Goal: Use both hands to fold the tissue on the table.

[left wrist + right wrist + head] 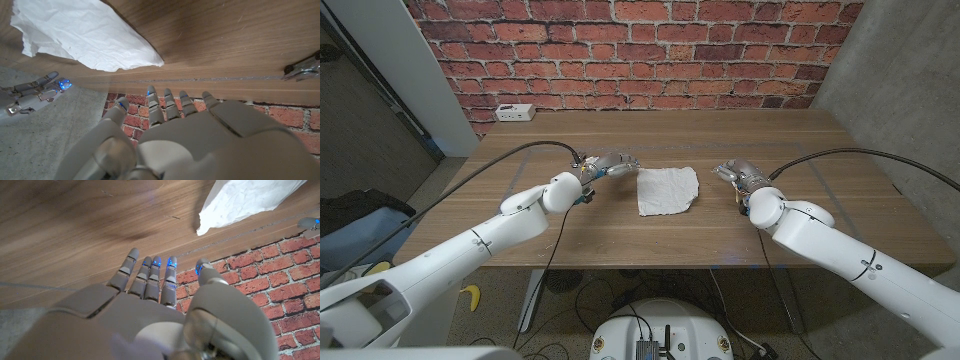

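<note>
A white crumpled tissue (667,189) lies spread on the wooden table (670,235) near its middle; it also shows in the left wrist view as the tissue (85,32) and in the right wrist view as the tissue (247,200). My left hand (608,166) hovers just left of the tissue, fingers apart and holding nothing; the same left hand (175,135) shows with fingers stretched out. My right hand (742,175) stands a short way right of the tissue, empty; the right hand (150,305) shows its fingers extended and apart. Neither hand touches the tissue.
A white power strip (514,112) lies at the table's far left corner by the red brick wall (640,50). Black cables run along both arms. Bare wood surrounds the tissue on all sides.
</note>
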Tool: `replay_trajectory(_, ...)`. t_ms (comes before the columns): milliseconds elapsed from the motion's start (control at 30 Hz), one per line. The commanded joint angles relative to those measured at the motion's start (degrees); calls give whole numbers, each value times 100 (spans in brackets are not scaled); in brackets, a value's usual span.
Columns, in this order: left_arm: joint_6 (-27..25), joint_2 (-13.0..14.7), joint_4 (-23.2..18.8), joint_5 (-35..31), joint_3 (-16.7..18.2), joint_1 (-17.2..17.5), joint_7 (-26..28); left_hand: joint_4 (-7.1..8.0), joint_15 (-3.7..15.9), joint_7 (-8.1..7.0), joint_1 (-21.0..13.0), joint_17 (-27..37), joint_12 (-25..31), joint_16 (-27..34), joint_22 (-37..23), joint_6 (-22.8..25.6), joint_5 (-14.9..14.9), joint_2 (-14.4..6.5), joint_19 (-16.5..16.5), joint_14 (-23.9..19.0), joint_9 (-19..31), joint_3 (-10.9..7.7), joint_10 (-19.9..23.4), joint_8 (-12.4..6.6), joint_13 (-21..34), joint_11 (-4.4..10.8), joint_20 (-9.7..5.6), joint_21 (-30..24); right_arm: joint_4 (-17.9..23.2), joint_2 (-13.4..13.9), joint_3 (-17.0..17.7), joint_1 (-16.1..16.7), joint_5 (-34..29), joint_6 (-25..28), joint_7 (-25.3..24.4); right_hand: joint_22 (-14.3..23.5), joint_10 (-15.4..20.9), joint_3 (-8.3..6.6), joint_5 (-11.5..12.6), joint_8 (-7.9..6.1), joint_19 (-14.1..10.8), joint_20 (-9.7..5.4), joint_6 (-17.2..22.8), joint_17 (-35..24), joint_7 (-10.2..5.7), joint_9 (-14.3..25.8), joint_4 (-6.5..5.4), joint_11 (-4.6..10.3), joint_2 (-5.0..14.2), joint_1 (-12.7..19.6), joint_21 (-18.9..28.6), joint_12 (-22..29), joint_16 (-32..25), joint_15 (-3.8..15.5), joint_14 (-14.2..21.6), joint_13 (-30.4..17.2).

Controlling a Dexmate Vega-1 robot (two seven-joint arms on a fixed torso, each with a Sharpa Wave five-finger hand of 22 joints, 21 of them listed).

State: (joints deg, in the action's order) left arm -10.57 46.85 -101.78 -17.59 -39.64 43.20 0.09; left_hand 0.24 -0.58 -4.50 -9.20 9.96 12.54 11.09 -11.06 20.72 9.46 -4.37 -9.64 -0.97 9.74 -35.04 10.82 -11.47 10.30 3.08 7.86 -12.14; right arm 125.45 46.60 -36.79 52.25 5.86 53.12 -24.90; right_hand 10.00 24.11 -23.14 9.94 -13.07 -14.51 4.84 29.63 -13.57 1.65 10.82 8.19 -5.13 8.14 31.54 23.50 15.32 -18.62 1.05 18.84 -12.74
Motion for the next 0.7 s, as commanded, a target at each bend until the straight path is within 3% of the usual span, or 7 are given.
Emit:
replay_trajectory(33, 16, 28, -80, -251, -36, 63, -88, -22, 86, 19, 23, 5, 65, -27, -30, 167, 50, 57, -9, -17, 25, 34, 116, -60, 27, 14, -39, -52, 422, -63, -345, -51, -387, 786, -212, 38, 235, 115, -1, -69, -171, 4, 250, -134, 40, 34, -20, -24, -108, -4, 34, 129, -174, 1, 251, -80)
replay_trajectory(367, -135, 123, -256, -497, -56, 142, -205, -69, 134, 100, 42, -7, 88, -39, -29, 550, 62, 44, 1, -51, 23, 43, 301, -106, 24, 1, -28, -60, 854, -200, -906, -247, -826, 1751, -464, 70, 781, 409, 91, -169, -582, 10, 758, -563, 44, 118, 66, 34, -392, 81, 118, 584, -583, 69, 745, -344)
replay_trajectory(600, -156, 136, -241, -638, -132, 96, -393, -123, 129, -97, 61, -7, -63, -119, -32, 249, 55, -7, -185, 219, 22, 35, 33, 107, 27, 3, -55, -3, 935, -549, -1298, -399, -1059, 2572, -804, 86, 1013, 594, 140, -261, -720, 70, 1016, -802, 81, 181, 41, 44, -590, 61, 150, 822, -812, 122, 1029, -481)
replay_trajectory(700, -42, 101, -144, -488, -109, 78, -483, -125, 137, -124, 79, -5, -89, -132, -33, 191, 52, -6, -216, 299, 23, 42, -27, 130, 27, 1, -72, 3, 992, -661, -1280, -328, -1127, 2687, -848, 94, 1125, 704, 164, -336, -800, 123, 1195, -938, 103, 222, 13, 45, -691, 15, 170, 947, -926, 120, 1137, -561)
